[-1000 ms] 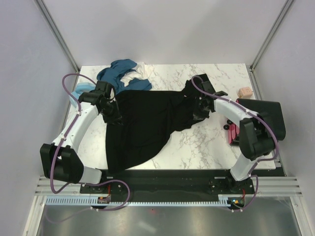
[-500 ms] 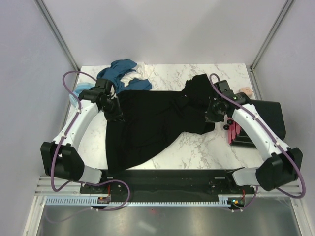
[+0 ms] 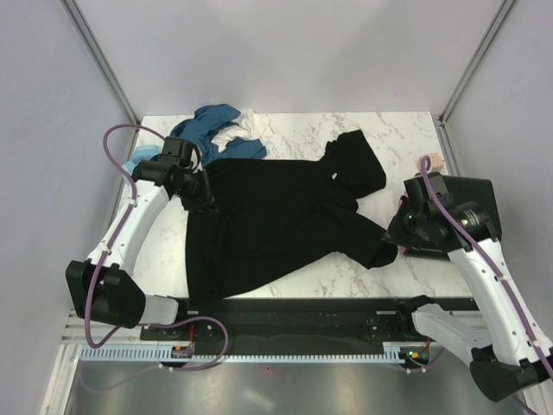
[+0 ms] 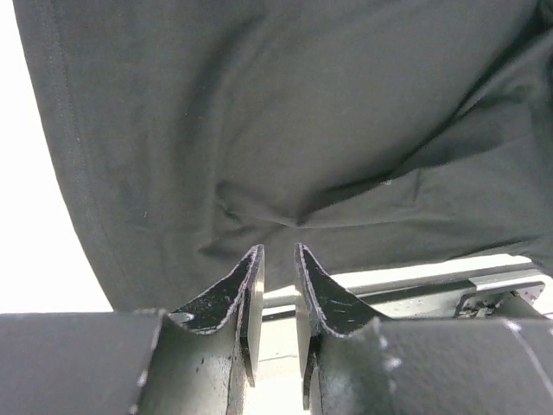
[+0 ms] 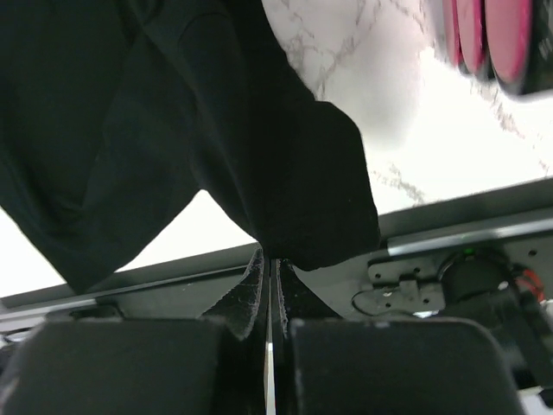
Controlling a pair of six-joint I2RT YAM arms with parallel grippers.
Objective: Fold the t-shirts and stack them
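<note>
Across table, black t-shirt, long axis seemingly left-right

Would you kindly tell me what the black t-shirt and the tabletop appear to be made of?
The black t-shirt: soft matte knit cloth, probably cotton jersey; it drapes and wrinkles, and the left wrist view shows a stitched hem. The tabletop: smooth white surface with grey veins, so marble or perhaps a marble-look laminate.
</note>
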